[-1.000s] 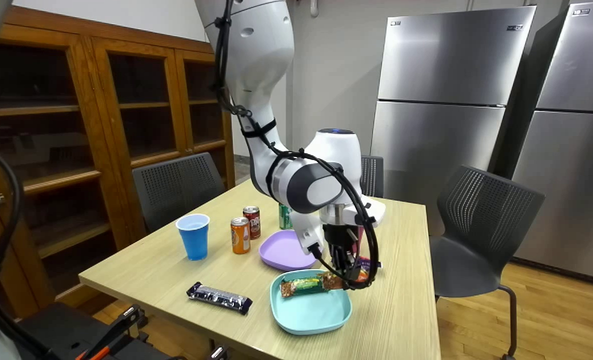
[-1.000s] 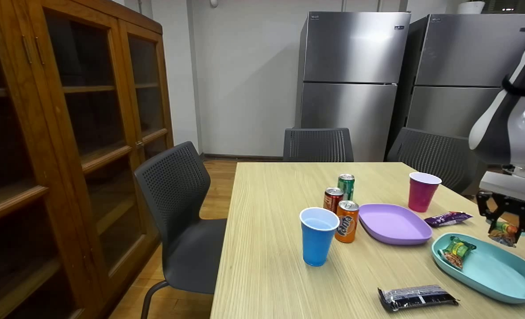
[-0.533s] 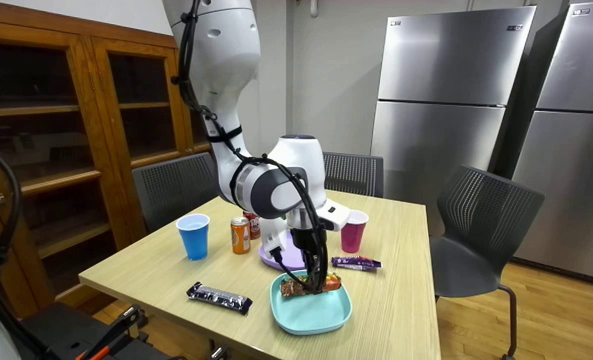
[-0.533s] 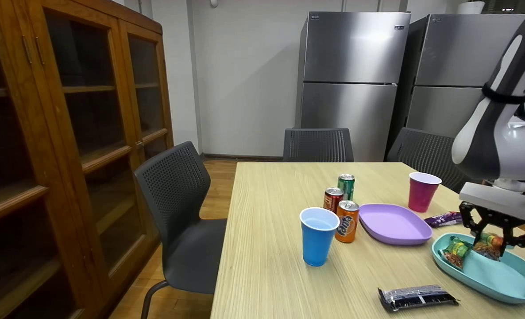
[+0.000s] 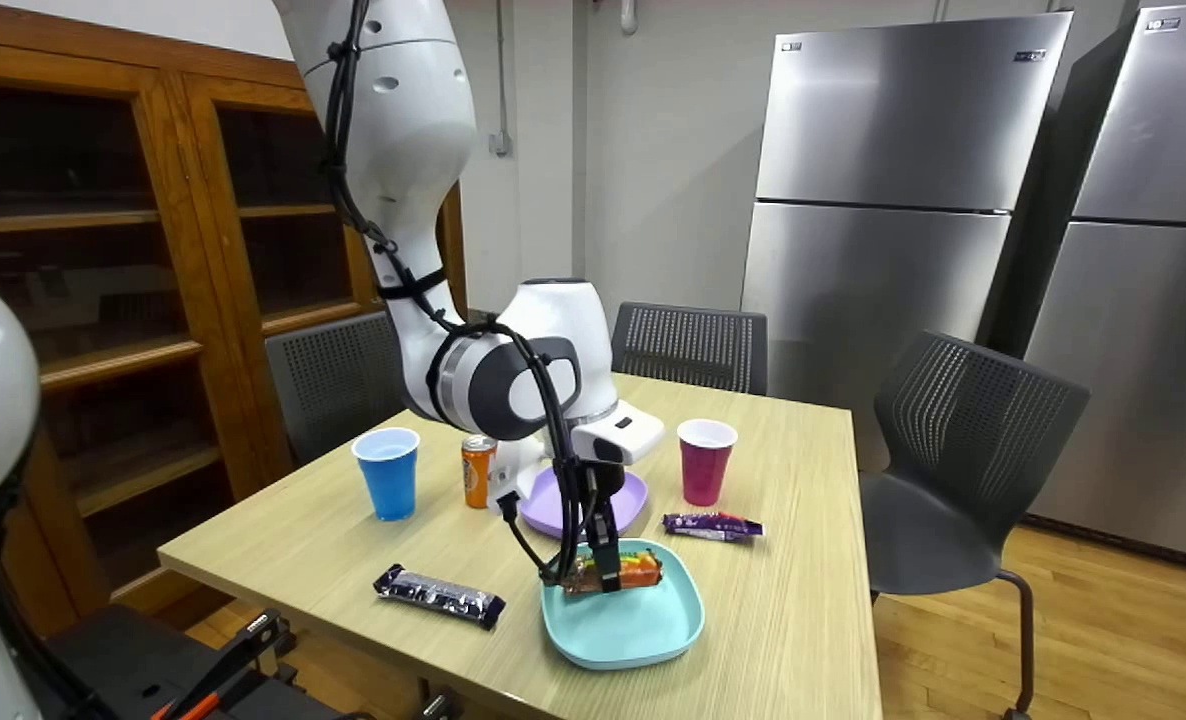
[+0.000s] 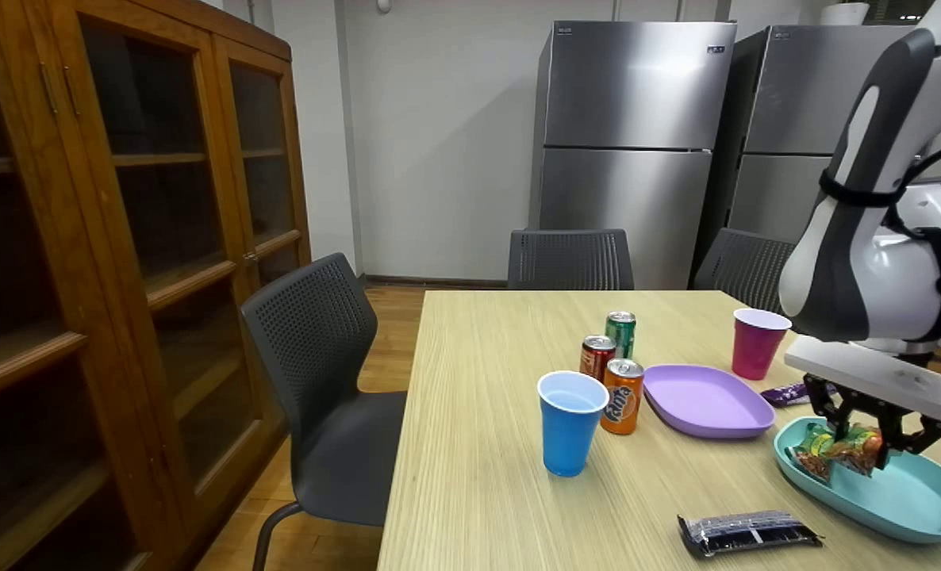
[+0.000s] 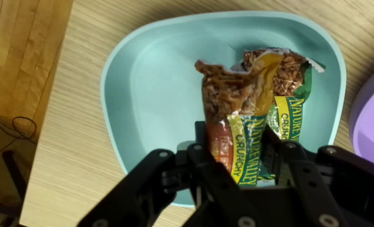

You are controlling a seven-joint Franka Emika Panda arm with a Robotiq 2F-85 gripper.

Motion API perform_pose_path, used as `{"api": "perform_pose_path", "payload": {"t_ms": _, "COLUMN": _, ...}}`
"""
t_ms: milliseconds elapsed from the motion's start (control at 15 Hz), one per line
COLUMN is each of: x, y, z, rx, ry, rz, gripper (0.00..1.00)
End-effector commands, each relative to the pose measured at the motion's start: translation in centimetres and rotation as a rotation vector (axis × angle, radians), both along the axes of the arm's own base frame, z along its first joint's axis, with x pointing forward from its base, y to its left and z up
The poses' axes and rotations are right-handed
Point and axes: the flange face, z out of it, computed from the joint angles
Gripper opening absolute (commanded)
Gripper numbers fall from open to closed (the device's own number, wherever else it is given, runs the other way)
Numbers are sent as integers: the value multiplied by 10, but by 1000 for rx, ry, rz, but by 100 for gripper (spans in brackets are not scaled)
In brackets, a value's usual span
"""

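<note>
1. My hand (image 7: 236, 138) is grasping the red-labelled granola bar (image 7: 232, 104) across its narrow width, from both long sides; I judge that grip suits it, leaving both ends free.
2. That bar is over the teal plate (image 7: 161, 94), which sits near an edge of the bench (image 5: 773, 600), with floor (image 7: 26, 56) beyond it in the wrist view. I cannot tell whether bar and plate touch.
3. In the plate, the green-labelled bar (image 7: 291, 110) lies toward the side facing the purple plate (image 6: 708, 400); the two bars run roughly parallel, which probably helps them sit without crossing.
4. Only the wrist view lets me read "CRUNCHY" on the held bar.
5. In an exterior view I see the orange can (image 6: 621, 396), red can (image 6: 595, 361) and green can (image 6: 620, 333) together; in an exterior view where the arm (image 5: 553, 320) crosses in front, only the orange one shows.
6. The wrist view misses the black-wrapped bar (image 5: 438, 595), near that same bench edge.
</note>
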Motion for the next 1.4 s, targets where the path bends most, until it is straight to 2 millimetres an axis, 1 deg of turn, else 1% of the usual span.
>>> {"api": "perform_pose_path", "payload": {"t_ms": 0, "x": 1, "y": 3, "z": -9, "rx": -37, "ry": -9, "rz": -61, "gripper": 16}}
{"api": "perform_pose_path", "payload": {"t_ms": 267, "x": 2, "y": 4, "z": -17, "rx": -48, "ry": -1, "rz": -94, "gripper": 16}}
{"api": "perform_pose_path", "payload": {"t_ms": 333, "x": 2, "y": 3, "z": -16, "rx": -51, "ry": -5, "rz": -104, "gripper": 66}}
{"api": "perform_pose_path", "payload": {"t_ms": 400, "x": 3, "y": 1, "z": -13, "rx": -48, "ry": -13, "rz": -116, "gripper": 69}}
{"api": "perform_pose_path", "payload": {"t_ms": 467, "x": 3, "y": -1, "z": -9, "rx": -47, "ry": -23, "rz": -126, "gripper": 74}}
{"api": "perform_pose_path", "payload": {"t_ms": 667, "x": 10, "y": -10, "z": 10, "rx": -36, "ry": -69, "rz": -158, "gripper": 97}}
{"api": "perform_pose_path", "payload": {"t_ms": 733, "x": 13, "y": -15, "z": 16, "rx": -36, "ry": -80, "rz": -165, "gripper": 100}}
{"api": "perform_pose_path", "payload": {"t_ms": 933, "x": 27, "y": -30, "z": 34, "rx": -26, "ry": -128, "rz": -195, "gripper": 100}}
{"api": "perform_pose_path", "payload": {"t_ms": 1067, "x": 38, "y": -41, "z": 42, "rx": -23, "ry": -161, "rz": -220, "gripper": 100}}
{"api": "perform_pose_path", "payload": {"t_ms": 1333, "x": 61, "y": -67, "z": 49, "rx": -25, "ry": -210, "rz": -260, "gripper": 100}}
